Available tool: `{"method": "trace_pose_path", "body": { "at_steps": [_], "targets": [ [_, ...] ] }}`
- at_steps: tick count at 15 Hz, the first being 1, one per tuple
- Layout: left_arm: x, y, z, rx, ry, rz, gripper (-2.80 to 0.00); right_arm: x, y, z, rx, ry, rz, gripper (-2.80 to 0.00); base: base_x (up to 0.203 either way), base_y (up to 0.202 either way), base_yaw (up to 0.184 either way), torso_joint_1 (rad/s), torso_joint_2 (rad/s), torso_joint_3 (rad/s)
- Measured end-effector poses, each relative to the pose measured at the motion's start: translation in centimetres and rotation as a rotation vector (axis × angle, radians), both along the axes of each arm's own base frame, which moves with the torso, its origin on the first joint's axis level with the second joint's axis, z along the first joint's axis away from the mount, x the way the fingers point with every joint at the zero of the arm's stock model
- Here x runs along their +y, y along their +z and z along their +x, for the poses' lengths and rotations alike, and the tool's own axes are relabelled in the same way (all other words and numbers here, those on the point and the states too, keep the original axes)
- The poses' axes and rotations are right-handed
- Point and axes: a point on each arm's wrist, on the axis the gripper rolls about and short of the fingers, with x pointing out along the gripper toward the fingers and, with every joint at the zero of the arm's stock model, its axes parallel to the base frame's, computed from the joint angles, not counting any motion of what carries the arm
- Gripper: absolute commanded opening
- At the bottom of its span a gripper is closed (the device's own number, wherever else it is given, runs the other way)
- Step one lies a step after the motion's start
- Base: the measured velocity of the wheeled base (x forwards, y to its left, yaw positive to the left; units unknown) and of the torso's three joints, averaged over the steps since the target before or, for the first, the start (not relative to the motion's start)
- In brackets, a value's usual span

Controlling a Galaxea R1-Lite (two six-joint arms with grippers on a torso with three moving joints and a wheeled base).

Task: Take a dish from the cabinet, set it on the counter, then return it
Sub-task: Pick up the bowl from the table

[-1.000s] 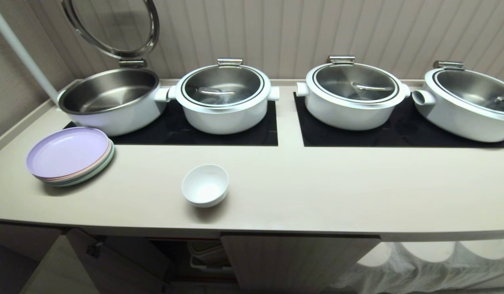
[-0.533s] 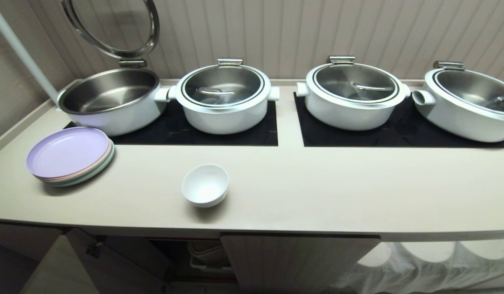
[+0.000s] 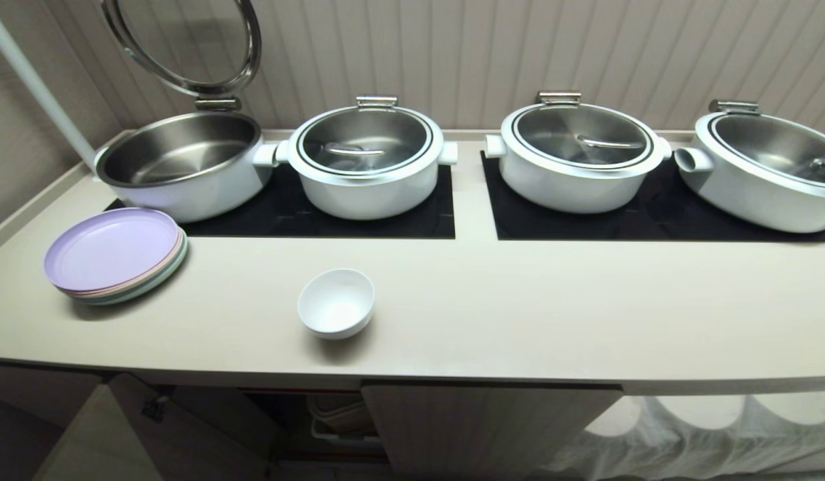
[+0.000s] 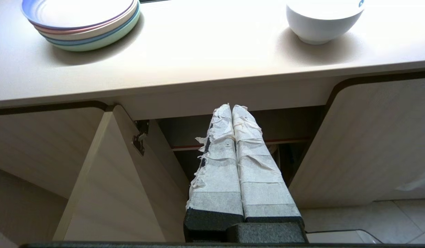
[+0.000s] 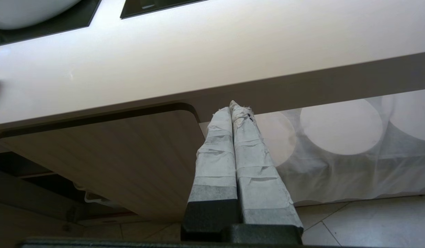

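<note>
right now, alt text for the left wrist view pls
The left gripper, fingers shut and empty, points into the open cabinet below the counter. On the counter above sit a white bowl and stacked pastel plates.

No readable text

No words, labels, brands or numbers can be made out on anything in view.

Soft even overhead light, glare on the counter (image 4: 205, 55), curved wide-angle edges.
</note>
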Motion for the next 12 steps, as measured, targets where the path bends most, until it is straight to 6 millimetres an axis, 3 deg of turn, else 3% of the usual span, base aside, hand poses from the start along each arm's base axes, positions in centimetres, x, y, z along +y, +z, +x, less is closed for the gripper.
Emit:
{"method": "trace_pose_path", "body": {
  "at_steps": [12],
  "targets": [
    [0.01,-0.03,-0.03,-0.001,0.004,-0.056,-2.8,0.0,0.0,0.0,0.0,0.0,0.0,-2.8,0.0,0.0,0.0,0.0,0.0,0.0]
  ]
}}
